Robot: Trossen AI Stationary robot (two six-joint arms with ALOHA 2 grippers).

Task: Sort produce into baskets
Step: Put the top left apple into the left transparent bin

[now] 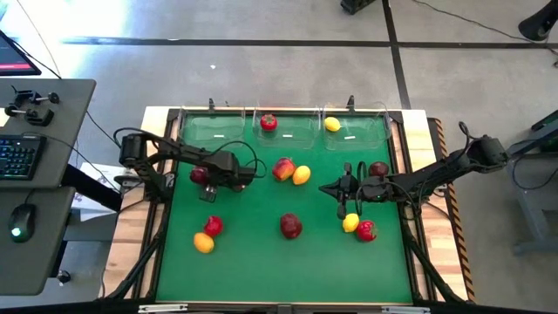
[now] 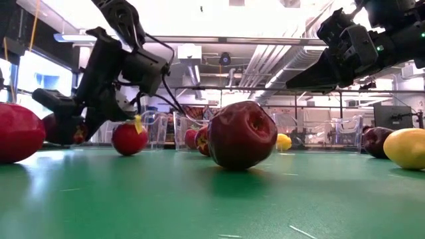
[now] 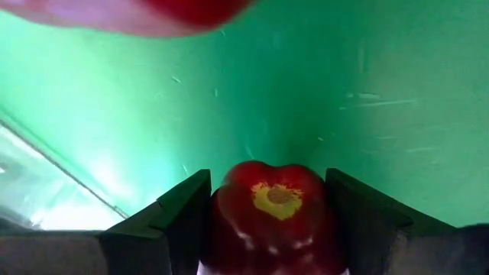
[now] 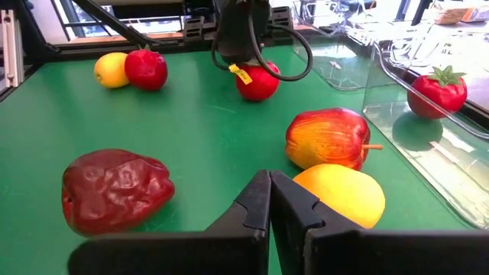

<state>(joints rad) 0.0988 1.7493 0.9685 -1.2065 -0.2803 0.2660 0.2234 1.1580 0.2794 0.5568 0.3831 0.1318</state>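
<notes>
Dark red apple (image 3: pixel 276 218), glossy with yellowish stem dimple, sits in left gripper (image 3: pixel 267 221).

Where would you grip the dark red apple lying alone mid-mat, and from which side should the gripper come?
Grip the dark red apple across its widest middle, coming straight down from above. It lies tipped over, its dimple facing sideways, so the rounded flanks probably offer the steadiest hold, and the green mat close around it is bare, leaving the fingers room.
</notes>
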